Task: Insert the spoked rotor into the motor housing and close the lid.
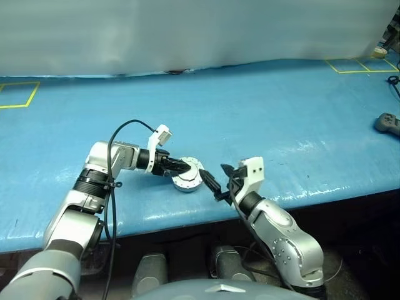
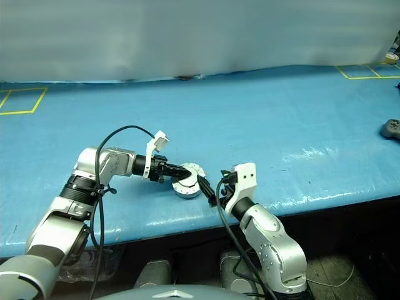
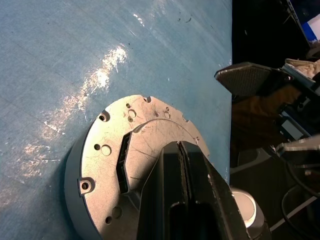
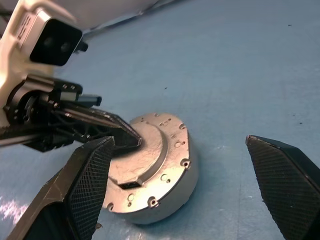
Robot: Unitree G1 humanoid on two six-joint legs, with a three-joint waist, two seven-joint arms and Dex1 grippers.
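Observation:
The lid [image 4: 172, 131], plain face and raised centre circle upward, lies flat on the motor housing [image 4: 167, 202], of which the silver side wall shows. Together they form one closed round drum [image 1: 187, 180] near the blue table's front edge. My left gripper [image 1: 187, 167] is shut, and its joined fingertips [image 3: 181, 150] rest on the lid's raised centre. My right gripper [image 1: 214, 171] is open just to the right of the drum, nothing between its fingers [image 4: 90, 170]. The spoked rotor is hidden.
The blue table [image 1: 262, 112] ends at a front edge just below the drum. A grey game controller [image 1: 388, 122] lies at the far right. Yellow tape squares [image 1: 19, 94] mark the back corners. A black cable [image 1: 122, 134] loops over my left wrist.

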